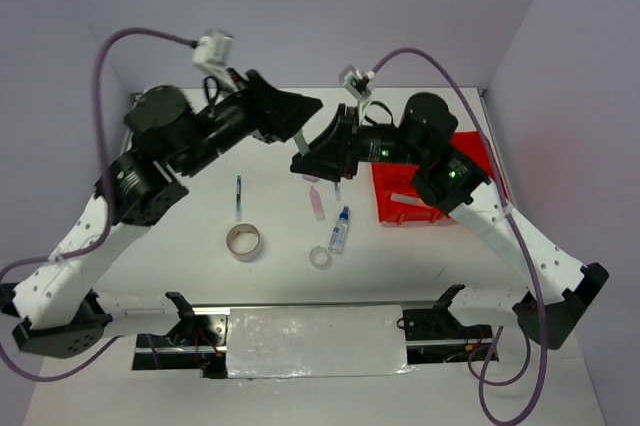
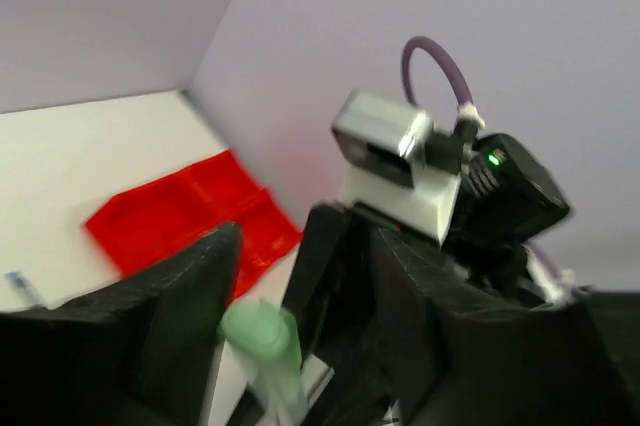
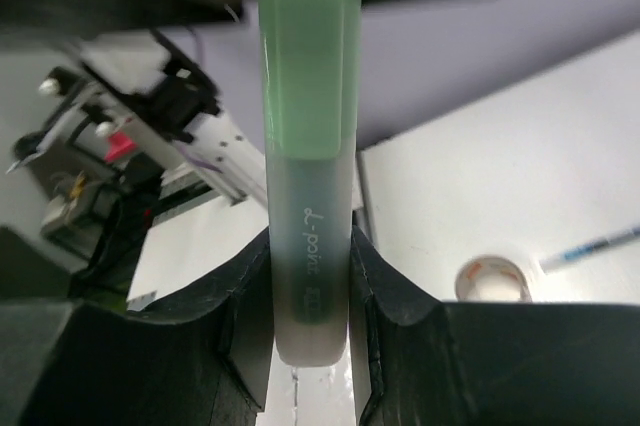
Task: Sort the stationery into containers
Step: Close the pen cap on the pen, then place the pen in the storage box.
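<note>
Your right gripper (image 3: 305, 296) is clenched on the green marker (image 3: 305, 146), held above the table's middle. Your left gripper (image 2: 305, 246) stands released, its fingers on either side of the marker's cap. Both wrists crowd together there. Below them lie a pen (image 1: 238, 198), beige tape roll (image 1: 243, 242), tape ring (image 1: 320, 257), bottle (image 1: 340, 230) and pink piece (image 1: 316, 203). The red tray (image 1: 384, 208) sits by the right edge, partly under your right arm. Open surface runs from the pen to the left edge.
</note>
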Tool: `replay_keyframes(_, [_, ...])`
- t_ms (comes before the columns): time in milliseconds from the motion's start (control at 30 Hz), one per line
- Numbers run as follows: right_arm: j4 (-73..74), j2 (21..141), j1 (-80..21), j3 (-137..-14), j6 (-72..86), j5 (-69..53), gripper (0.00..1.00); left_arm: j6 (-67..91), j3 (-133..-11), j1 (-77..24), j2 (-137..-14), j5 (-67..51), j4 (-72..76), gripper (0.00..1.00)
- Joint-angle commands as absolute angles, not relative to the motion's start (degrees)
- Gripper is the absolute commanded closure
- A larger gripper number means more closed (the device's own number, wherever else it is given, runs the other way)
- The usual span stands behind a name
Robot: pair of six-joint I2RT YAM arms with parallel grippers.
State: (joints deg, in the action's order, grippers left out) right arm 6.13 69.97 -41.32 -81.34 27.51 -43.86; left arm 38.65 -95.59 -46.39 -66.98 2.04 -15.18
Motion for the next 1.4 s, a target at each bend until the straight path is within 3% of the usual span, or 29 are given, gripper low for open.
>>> replay_keyframes(0, [-3.53,63.48,-40.87,-71.04,29.53,-36.66,1.00,35.77,-107.20,-46.50,-73.55,5.68,-29.25,0.10])
replay_keyframes(67, [-0.98,61.27,-40.52,-66.02,28.48,-31.68,1.00,38.21,-115.55,-45.10,-77.86,9.82,-31.89,0.01])
replay_keyframes(233, [13.25,54.77,-37.97,-59.51,31.10,-10.94,1.00,46.83,-126.38,-42.72,-82.97,26.59,-44.98,0.01])
replay_keyframes(333, [33.68,54.66,-37.09,-64.04,42.58,18.73,1.00,50.88,-119.05,-41.58,-80.17,28.74,-47.90,0.01])
replay_keyframes(400, [52.18,58.07,-35.51,-68.79,59.10,35.84,1.00,52.12,-114.19,-40.78,-78.50,26.99,-47.55,0.01])
replay_keyframes(467, [64.09,61.85,-34.46,-70.83,73.52,42.08,1.00,52.73,-107.42,-40.61,-76.47,24.09,-47.29,0.01])
replay_keyframes(600, [73.38,68.10,-30.16,-73.29,86.55,44.12,1.00,53.00,-97.84,-40.61,-73.48,20.57,-47.55,0.01])
replay_keyframes(800, [68.91,76.01,-23.04,-72.95,88.50,43.24,1.00,50.37,-86.68,-40.61,-68.04,15.30,-46.50,0.01])
replay_keyframes(1033, [69.17,85.33,-19.51,-74.00,92.72,39.03,1.00,47.73,-84.38,-40.61,-65.13,13.80,-50.62,0.01])
replay_keyframes(1367, [62.67,88.59,-19.95,-71.89,93.16,33.23,0.95,46.23,-83.06,-40.61,-61.70,15.47,-54.23,0.01])
